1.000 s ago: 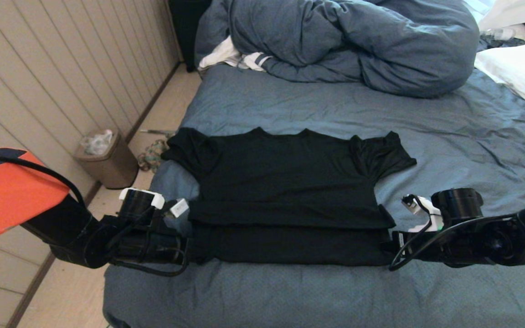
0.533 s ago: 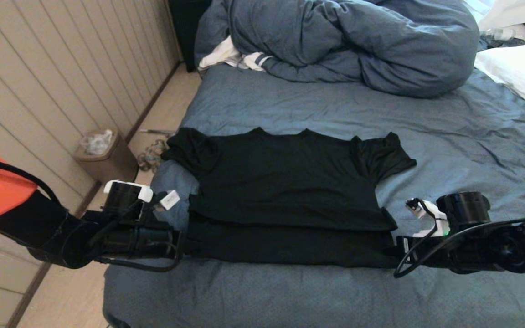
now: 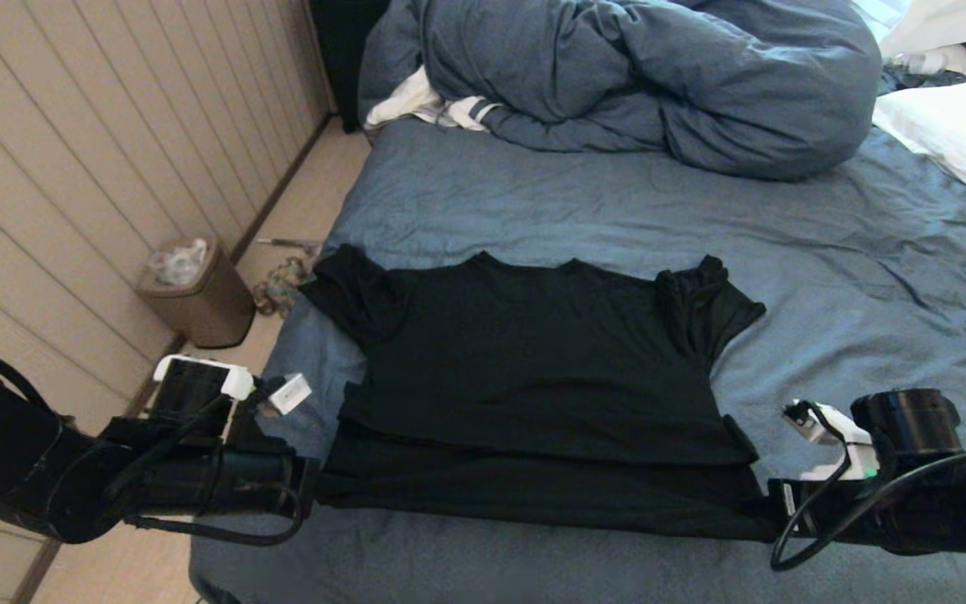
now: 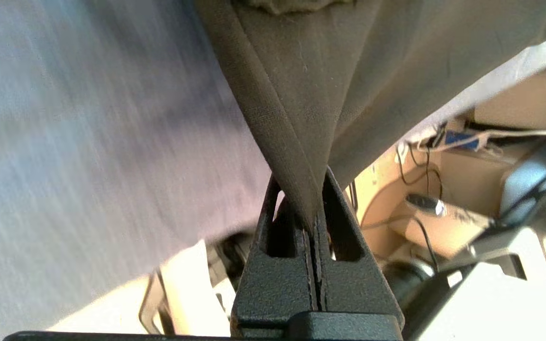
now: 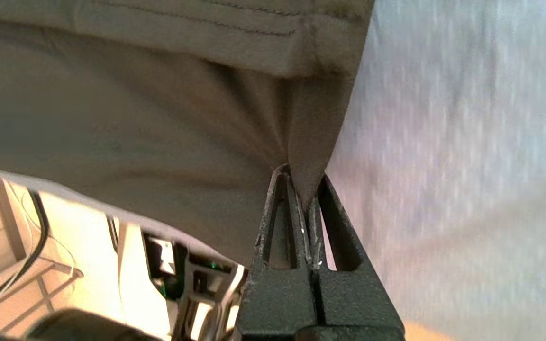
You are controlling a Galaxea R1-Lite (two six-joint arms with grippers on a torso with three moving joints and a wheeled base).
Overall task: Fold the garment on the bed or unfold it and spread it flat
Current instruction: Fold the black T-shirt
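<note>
The garment point(image 3: 533, 369), a black short-sleeved T-shirt, lies across the near part of the bed point(image 3: 617, 201) with its lower part folded up over the body and both sleeves spread at the far side. My left gripper point(image 3: 319, 482) is shut on the fold's left corner, and the pinched cloth point(image 4: 296, 142) runs out from the left gripper point(image 4: 310, 208) in the left wrist view. My right gripper point(image 3: 764, 512) is shut on the fold's right corner; the fabric point(image 5: 311, 156) is clamped in the right gripper point(image 5: 307, 199) in the right wrist view.
A bunched blue-grey duvet point(image 3: 634, 75) fills the far end of the bed, with a white striped cloth point(image 3: 428, 105) beside it and a white pillow point(image 3: 961, 138) at the right. On the floor at the left stands a small bin point(image 3: 198, 294).
Both grippers have moved toward the near edge of the bed, dragging the folded shirt with them. The collar and sleeves have slid nearer.
</note>
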